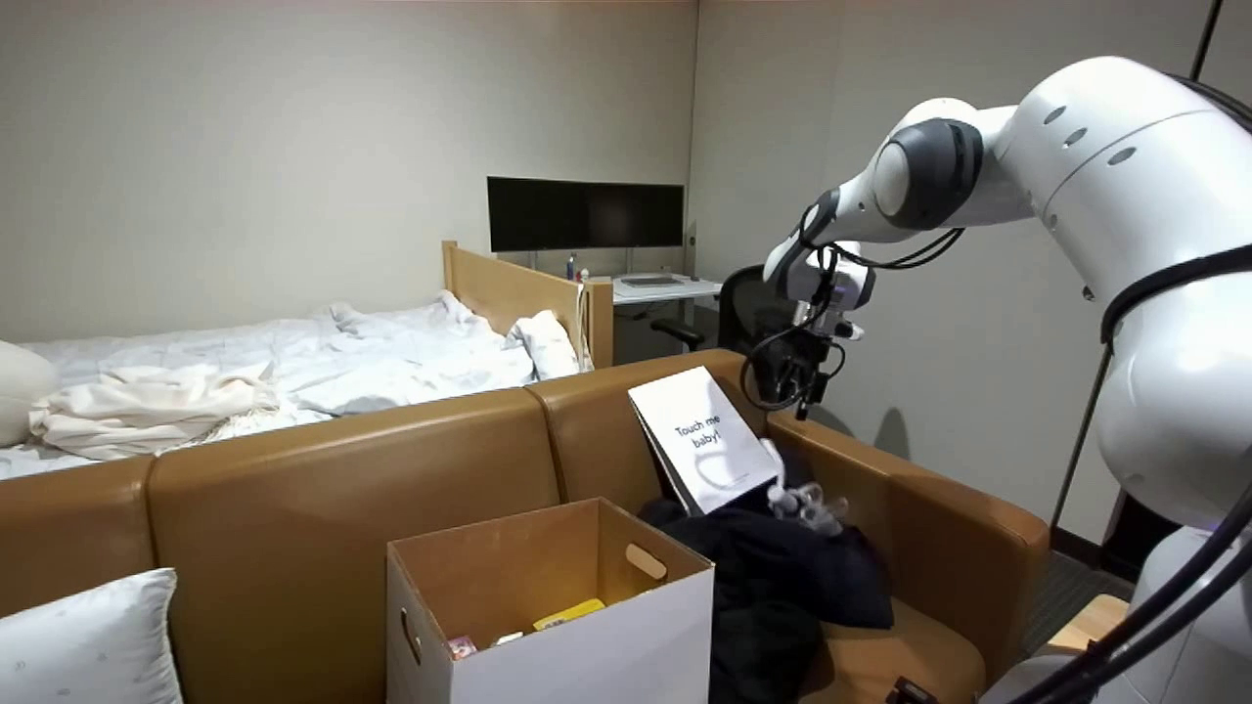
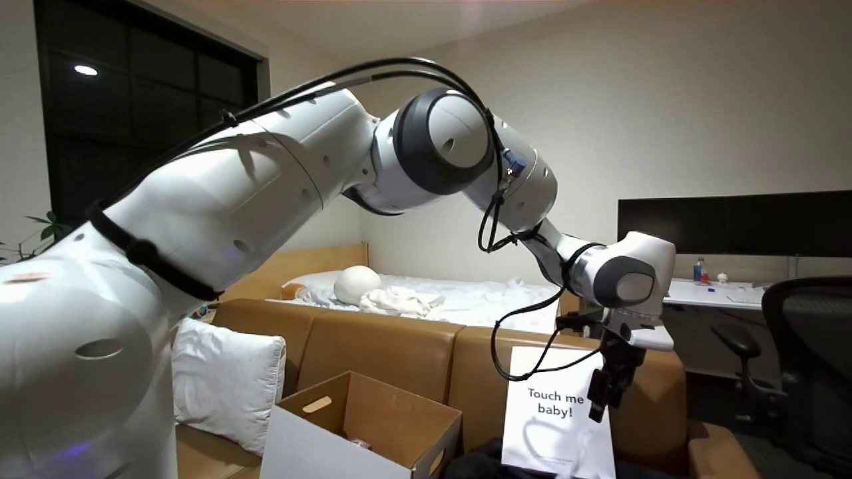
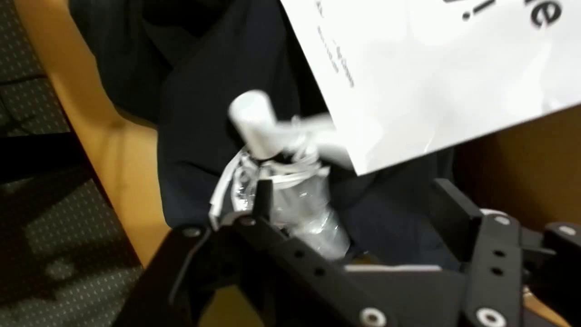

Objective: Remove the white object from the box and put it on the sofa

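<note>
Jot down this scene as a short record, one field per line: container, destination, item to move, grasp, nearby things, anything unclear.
Container: white cardboard box with brown interior; yellow rectangular packet inside
Destination: brown leather-look sofa
Item: white tube-shaped object bundled with clear plastic, out of the box, over rumpled dark navy cloth on the sofa
Grasp: black two-fingered pincer, open above the object
Nearby: white rectangular panel printed "Touch me baby!", leaning on the sofa's back
Unclear: blur hides whether the object touches the cloth
</note>
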Controlling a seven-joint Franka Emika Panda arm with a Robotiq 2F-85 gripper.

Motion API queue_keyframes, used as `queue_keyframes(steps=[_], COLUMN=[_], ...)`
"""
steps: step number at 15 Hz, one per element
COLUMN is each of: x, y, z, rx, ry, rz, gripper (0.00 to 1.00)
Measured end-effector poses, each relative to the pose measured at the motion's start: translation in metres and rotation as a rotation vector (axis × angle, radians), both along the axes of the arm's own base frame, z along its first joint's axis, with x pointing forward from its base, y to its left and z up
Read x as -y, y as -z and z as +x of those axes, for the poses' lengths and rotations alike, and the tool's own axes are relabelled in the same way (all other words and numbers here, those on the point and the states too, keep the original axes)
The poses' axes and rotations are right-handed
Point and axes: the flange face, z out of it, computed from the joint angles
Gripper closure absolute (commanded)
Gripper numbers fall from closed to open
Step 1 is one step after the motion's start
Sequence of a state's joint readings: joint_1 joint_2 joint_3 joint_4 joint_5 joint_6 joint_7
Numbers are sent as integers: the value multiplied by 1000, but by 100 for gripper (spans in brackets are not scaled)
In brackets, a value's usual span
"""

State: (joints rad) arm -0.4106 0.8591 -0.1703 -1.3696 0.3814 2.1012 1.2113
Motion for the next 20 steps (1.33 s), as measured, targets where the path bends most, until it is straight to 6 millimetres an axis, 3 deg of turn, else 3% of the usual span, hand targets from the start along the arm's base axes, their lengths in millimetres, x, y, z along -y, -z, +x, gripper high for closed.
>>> queue_keyframes(steps=[4, 7, 12, 17, 20], x=[-7, -19, -54, -100, -123], y=[-31, -70, -135, -159, -161], z=[5, 3, 1, 20, 22], rx=[-28, -74, -165, 23, 120], ry=[-155, -293, -492, -542, -547], rz=[141, 221, 127, -88, -150], gripper=[0, 0, 0, 0, 0])
